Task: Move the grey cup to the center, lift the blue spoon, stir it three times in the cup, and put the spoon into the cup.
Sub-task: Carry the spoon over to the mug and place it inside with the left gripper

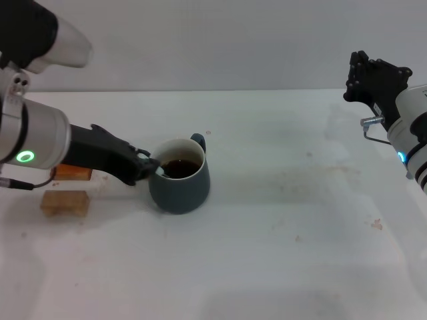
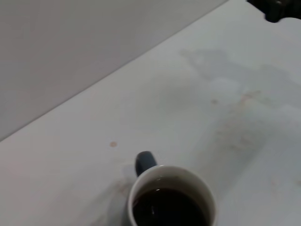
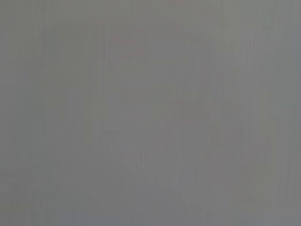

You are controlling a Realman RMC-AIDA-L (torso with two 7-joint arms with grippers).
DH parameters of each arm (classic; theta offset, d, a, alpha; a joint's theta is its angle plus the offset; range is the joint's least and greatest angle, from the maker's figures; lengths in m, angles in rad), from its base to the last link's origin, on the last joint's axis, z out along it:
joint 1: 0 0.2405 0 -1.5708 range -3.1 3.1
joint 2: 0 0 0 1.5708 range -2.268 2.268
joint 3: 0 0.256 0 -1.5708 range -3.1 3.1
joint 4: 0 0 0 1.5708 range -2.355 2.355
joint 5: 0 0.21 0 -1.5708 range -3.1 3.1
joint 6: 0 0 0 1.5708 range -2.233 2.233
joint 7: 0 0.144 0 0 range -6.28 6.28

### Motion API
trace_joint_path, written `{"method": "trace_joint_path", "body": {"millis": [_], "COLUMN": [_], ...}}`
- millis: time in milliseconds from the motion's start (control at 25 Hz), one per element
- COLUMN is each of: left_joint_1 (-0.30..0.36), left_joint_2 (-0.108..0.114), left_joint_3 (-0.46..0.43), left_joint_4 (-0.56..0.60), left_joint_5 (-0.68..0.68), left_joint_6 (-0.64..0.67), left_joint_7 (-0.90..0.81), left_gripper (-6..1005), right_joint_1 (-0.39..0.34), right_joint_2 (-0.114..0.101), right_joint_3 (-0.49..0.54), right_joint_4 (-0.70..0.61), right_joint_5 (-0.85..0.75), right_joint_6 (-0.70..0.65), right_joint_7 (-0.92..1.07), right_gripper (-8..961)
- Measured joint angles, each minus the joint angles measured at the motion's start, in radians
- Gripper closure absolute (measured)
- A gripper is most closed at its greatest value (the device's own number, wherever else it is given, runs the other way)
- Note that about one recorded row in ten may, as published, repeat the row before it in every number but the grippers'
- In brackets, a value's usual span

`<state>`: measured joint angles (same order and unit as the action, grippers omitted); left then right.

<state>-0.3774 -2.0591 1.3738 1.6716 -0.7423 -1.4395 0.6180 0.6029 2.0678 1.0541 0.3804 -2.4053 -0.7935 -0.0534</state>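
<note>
Head view. The left claw (image 1: 148,168) reaches in from the tabletop's left edge and sits at the left rim of the grey cup (image 1: 180,183), its tip touching or just over that rim. A pale sliver (image 1: 162,171) shows between the tip and the dark liquid; it may be the blue spoon, but this cannot be confirmed, and whether the claw is open, closed or gripping anything cannot be told.

The cup stands upright on the white tabletop (image 1: 280,247), left of the bare centre, with its loop handle (image 1: 199,141) turned toward the far edge. In the left wrist view the same cup (image 2: 172,197) appears from above, filled with brown liquid, its handle (image 2: 145,161) pointing at the far edge.

The right claw (image 1: 375,79) is raised near the tabletop's right edge, well apart from the cup; it is closed.

An orange block (image 1: 71,173) and a tan block (image 1: 65,203) lie near the left edge, the orange one partly behind the left arm.

Judgement: the left arm is by far the nearer, and the cup lies directly ahead of its tip, so the next move turns on that rim contact.
</note>
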Motion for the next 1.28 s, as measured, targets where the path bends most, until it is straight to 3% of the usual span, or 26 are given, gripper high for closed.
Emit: {"method": "trace_joint_path", "body": {"millis": [400, 640, 1280], "left_joint_1": [-0.021, -0.086, -0.077], "left_joint_2": [-0.005, -0.005, 0.0], "left_joint_3": [0.06, 0.095, 0.048], "left_joint_4": [-0.012, -0.117, -0.146], "left_joint_5": [-0.02, -0.017, 0.07], "left_joint_6": [0.055, 0.16, 0.213], "left_joint_7": [0.002, 0.008, 0.019], "left_gripper": [818, 818, 818], "right_joint_1": [-0.011, -0.025, -0.034], "right_joint_2": [0.0, 0.0, 0.0], "right_joint_3": [0.0, 0.0, 0.0], "right_joint_4": [0.005, 0.009, 0.018], "right_joint_5": [0.0, 0.0, 0.0], "right_joint_6": [0.002, 0.002, 0.002], "right_joint_7": [-0.001, -0.001, -0.002], "right_gripper": [908, 908, 908]}}
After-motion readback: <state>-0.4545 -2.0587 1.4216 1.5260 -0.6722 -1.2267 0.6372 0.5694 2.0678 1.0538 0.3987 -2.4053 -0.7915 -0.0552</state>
